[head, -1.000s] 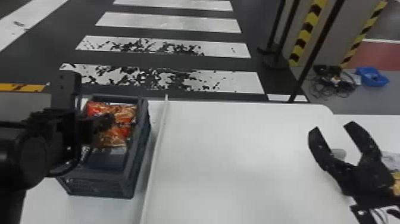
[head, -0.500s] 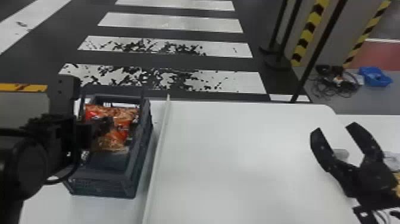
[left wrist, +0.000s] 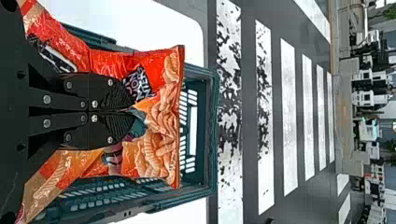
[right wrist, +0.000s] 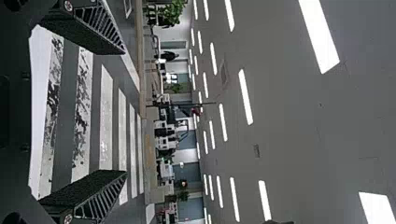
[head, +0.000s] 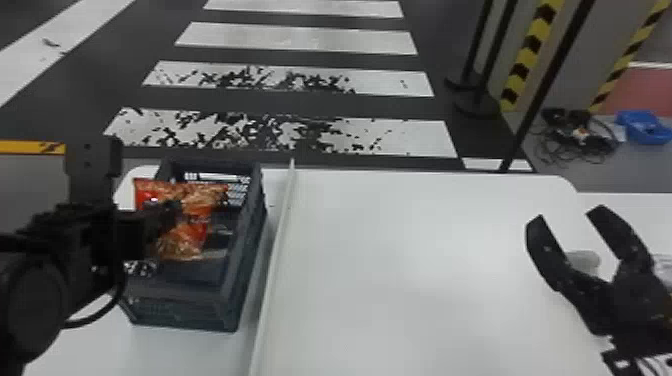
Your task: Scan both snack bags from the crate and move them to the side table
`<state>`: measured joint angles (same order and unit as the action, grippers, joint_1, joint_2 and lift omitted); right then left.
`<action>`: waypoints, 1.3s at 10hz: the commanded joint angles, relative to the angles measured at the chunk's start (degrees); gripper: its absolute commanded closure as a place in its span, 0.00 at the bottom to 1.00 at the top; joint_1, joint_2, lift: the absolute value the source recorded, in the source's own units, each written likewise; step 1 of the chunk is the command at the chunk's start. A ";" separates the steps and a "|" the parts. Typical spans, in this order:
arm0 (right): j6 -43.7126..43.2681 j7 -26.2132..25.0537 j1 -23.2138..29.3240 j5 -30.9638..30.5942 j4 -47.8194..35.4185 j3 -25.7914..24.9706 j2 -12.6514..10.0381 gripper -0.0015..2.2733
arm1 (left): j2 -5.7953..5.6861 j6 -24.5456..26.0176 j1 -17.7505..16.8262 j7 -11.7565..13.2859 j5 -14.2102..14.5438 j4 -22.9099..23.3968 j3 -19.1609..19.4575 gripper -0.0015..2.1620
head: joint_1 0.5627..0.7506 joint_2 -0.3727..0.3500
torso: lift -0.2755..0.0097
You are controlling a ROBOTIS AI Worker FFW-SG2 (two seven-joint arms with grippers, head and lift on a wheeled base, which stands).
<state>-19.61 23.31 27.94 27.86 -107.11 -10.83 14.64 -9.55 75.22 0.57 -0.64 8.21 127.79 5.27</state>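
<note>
At the left of the head view, my left gripper (head: 172,212) is over the dark crate (head: 227,305), at the red-orange snack bag (head: 192,227). The left wrist view has the left gripper (left wrist: 133,112) pinching that snack bag (left wrist: 161,116), inside the crate (left wrist: 212,112). More red-orange packaging (left wrist: 56,39) is beside the finger bases; whether it is a second bag I cannot tell. My right gripper (head: 570,215) is parked open above the table's right side; in the right wrist view the right gripper (right wrist: 124,113) has nothing between its fingers.
A raised pale divider (head: 272,267) runs along the white table (head: 400,275) just right of the crate. A small whitish object (head: 582,261) is behind the right gripper. Black posts (head: 540,95), cables (head: 580,135) and a blue tray (head: 645,127) are beyond the table.
The snack bag has shifted slightly left and nearer within the crate, along with the left gripper. The right gripper is nearly still.
</note>
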 commanded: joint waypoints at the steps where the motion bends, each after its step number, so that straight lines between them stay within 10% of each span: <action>1: 0.06 -0.01 0.27 0.00 -0.55 0.02 -0.05 0.03 | -0.38 -0.02 1.10 -0.06 1.28 1.58 1.32 0.66 | 0.70 0.49 | 0.63; 7: 1.29 -0.01 1.50 0.00 -2.75 -0.77 -0.58 0.04 | 0.41 -0.02 1.37 -0.94 5.85 11.08 -1.14 0.66 | 0.70 0.45 | 0.63; 13: 0.76 -0.01 2.03 0.27 -3.36 -1.39 -0.67 0.04 | 4.02 -2.66 -6.81 1.17 7.17 3.78 -16.26 0.66 | 0.70 0.23 | 0.63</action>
<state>-18.79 23.29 29.90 28.09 -110.47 -12.05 13.97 -6.15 72.78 -5.21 0.43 16.15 132.75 -8.71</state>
